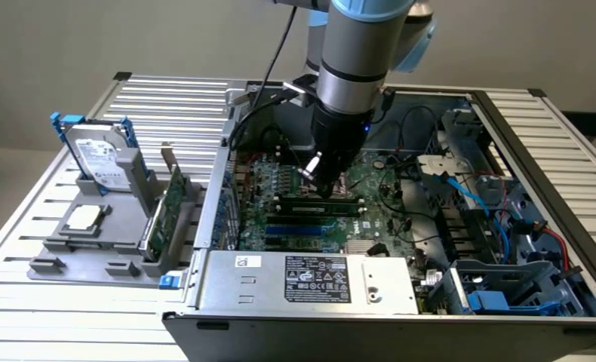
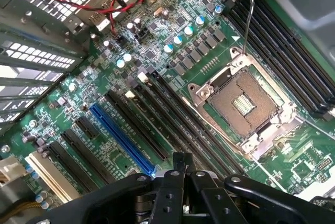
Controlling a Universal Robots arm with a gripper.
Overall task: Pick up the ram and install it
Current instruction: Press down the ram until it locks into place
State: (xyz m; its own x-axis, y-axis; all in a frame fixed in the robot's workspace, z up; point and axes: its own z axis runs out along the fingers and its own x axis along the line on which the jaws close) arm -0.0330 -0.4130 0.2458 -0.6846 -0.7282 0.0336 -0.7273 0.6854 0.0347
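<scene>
The end effector (image 1: 324,179) hung low inside the open case (image 1: 539,151), fingers together with nothing between them, just over the motherboard (image 2: 104,145). Directly below it, on the near side, the ram (image 1: 321,201) lay along a slot beside the empty socket (image 2: 243,101), apparently already placed. Whether it was fully seated could not be told; pressing it home may have remained.

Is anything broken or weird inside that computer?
Nothing looks broken. One odd thing: the square metal processor socket on the green motherboard sits bare, with no chip or cooler. A long dark ram stick lies in a slot beneath the black gripper, which is shut.
</scene>
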